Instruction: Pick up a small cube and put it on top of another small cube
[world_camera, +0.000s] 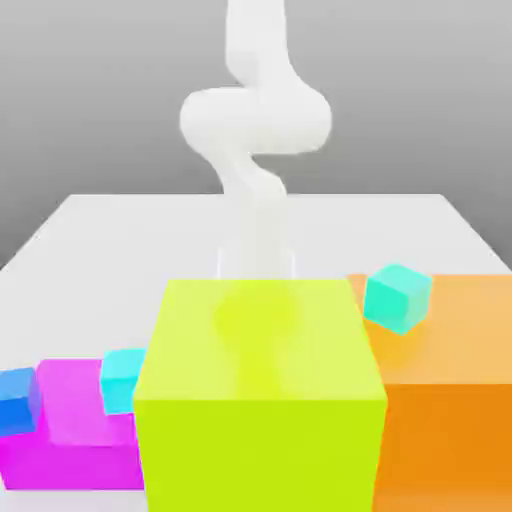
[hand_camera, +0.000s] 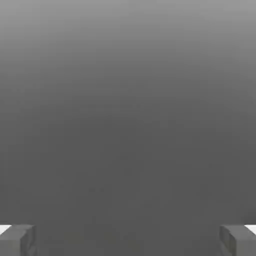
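Gripper (hand_camera: 128, 241) fingers spread wide, nothing between them. Small blue cube (world_camera: 18, 402) at lower left edge of exterior view, beside or over magenta block (world_camera: 85, 402); exact support unclear. Risks: cyan cube (world_camera: 122, 380) near yellow-green block (world_camera: 260, 340), so careless descent could clip either; off-centre grasp could tip blue cube; early release could topple stack; similar colours could invite wrong pick.

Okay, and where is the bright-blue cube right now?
In the exterior view, the bright-blue cube sits low at that view's far left edge, beside the magenta block's left part, with the cyan cube farther right.
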